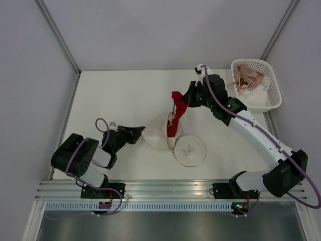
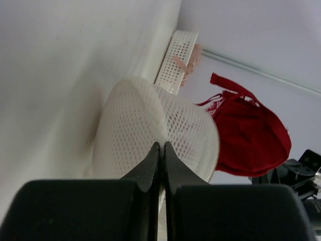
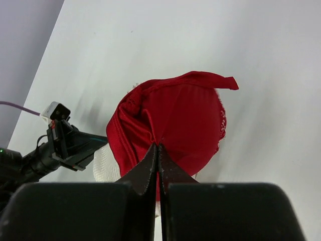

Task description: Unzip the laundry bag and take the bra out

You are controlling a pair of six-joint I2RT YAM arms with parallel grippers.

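Note:
The laundry bag (image 1: pixel 156 134) is a white mesh dome lying open at the table's middle, its round flap (image 1: pixel 190 150) with a small bra drawing flat beside it. My left gripper (image 1: pixel 138 133) is shut on the bag's mesh at its left side; the mesh (image 2: pixel 145 125) shows in the middle of the left wrist view. My right gripper (image 1: pixel 181 100) is shut on a red bra (image 1: pixel 176 113) and holds it lifted above the bag, its lower end still hanging at the opening. The bra (image 3: pixel 175 125) shows pinched at my fingertips in the right wrist view, and also in the left wrist view (image 2: pixel 248 133).
A white lattice basket (image 1: pixel 273 85) with pinkish and white garments stands at the back right; it also shows in the left wrist view (image 2: pixel 178 57). Grey walls enclose the table on three sides. The left arm (image 3: pixel 55 145) shows in the right wrist view.

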